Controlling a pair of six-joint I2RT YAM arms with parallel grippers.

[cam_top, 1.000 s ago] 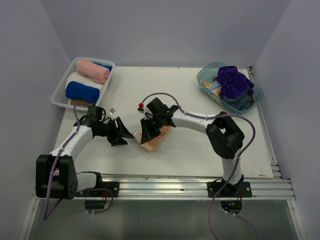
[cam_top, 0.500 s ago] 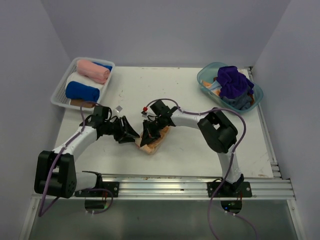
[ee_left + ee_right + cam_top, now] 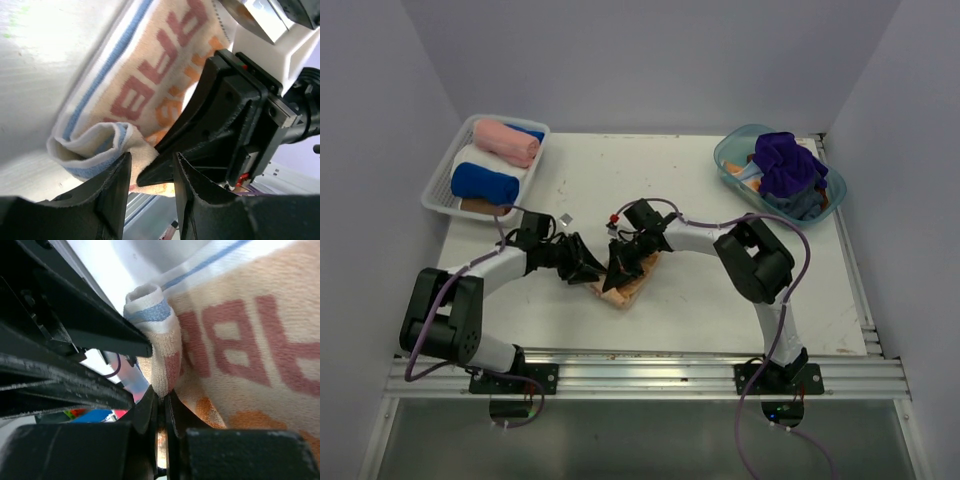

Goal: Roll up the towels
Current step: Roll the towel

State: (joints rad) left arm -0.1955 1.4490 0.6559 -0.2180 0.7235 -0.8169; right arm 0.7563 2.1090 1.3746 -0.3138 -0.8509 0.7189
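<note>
A cream, orange and light-blue printed towel (image 3: 634,284) lies partly rolled on the white table between the two arms. My right gripper (image 3: 617,274) is shut on a fold of its rolled edge; the right wrist view shows that fold (image 3: 167,360) pinched between the closed jaws of the right gripper (image 3: 163,396). My left gripper (image 3: 588,270) sits just left of the towel, open. In the left wrist view the rolled end (image 3: 105,145) touches its left finger. The right gripper's fingertip lies in the gap of the left gripper (image 3: 151,159).
A white mesh basket (image 3: 435,196) at the back left holds rolled pink (image 3: 506,142), white (image 3: 483,160) and blue (image 3: 484,184) towels. A teal tub (image 3: 728,160) at the back right holds a purple towel (image 3: 786,160) and other cloth. The aluminium rail (image 3: 650,372) runs along the near edge.
My left gripper has moved right up to the towel's rolled end and its jaws have narrowed. The right gripper has kept its hold on the towel and barely moved.
</note>
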